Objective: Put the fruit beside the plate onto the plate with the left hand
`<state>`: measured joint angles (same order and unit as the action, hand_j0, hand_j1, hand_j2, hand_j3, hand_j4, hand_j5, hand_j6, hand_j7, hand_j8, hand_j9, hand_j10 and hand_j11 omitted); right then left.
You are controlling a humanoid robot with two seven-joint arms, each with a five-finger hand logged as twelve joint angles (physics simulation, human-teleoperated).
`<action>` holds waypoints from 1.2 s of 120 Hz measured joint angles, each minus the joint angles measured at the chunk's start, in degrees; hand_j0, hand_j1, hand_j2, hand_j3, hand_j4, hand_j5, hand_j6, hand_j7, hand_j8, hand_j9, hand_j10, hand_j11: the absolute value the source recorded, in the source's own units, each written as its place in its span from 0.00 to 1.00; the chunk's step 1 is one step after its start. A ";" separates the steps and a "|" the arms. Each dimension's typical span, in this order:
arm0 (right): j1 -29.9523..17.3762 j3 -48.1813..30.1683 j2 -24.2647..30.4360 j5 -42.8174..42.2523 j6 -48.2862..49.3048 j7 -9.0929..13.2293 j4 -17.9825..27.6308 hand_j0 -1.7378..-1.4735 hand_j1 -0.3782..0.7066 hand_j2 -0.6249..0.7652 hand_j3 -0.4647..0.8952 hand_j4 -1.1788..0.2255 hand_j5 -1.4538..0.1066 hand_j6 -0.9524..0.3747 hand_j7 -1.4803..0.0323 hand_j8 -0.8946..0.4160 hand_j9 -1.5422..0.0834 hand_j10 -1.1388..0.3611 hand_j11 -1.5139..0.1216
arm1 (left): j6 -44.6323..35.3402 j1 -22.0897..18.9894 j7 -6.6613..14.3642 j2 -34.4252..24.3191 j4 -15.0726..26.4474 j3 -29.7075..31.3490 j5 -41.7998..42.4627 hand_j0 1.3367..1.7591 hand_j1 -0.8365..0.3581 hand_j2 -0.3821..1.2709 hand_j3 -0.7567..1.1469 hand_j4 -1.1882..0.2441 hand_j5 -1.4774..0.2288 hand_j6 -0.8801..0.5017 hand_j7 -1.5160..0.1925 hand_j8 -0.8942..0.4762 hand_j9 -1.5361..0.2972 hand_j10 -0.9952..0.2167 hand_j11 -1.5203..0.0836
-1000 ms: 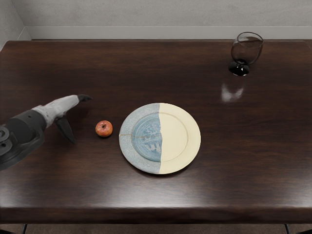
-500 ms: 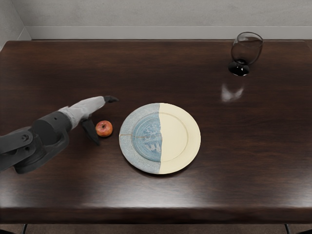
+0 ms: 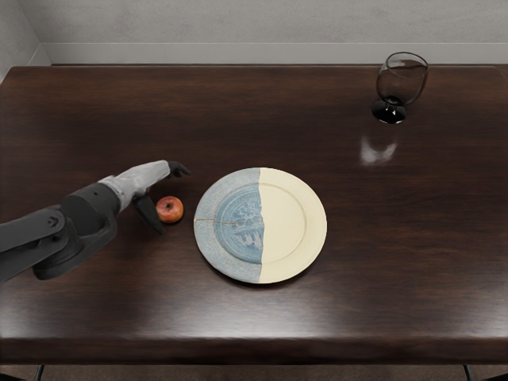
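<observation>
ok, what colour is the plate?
The plate is split: left half blue-grey with a blue patterned centre, right half plain cream. Head view.

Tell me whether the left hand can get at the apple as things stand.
Probably yes: the left hand is open right beside the apple, with nothing between them; the plate lies on the apple's other side.

No text can be read (the plate [image 3: 292,224] shows only ornament).

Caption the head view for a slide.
Left hand open beside the red fruit, which lies on the dark table left of the two-tone plate; wine glass at far right.
</observation>
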<state>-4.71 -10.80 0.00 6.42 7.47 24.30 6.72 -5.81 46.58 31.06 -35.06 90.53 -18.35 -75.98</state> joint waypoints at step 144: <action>0.84 0.07 0.00 0.00 0.00 0.04 0.01 0.30 0.03 0.45 0.34 0.84 0.93 0.72 0.98 0.68 0.95 0.76 0.93 | 1.85 -0.79 -8.67 -2.64 -0.61 0.06 0.15 0.76 0.61 0.28 0.40 0.56 0.57 0.36 0.60 0.37 0.57 0.50 0.64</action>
<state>-3.87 -10.73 0.00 6.42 7.47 24.33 6.73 -3.95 45.79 22.40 -37.71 89.92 -18.29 -75.83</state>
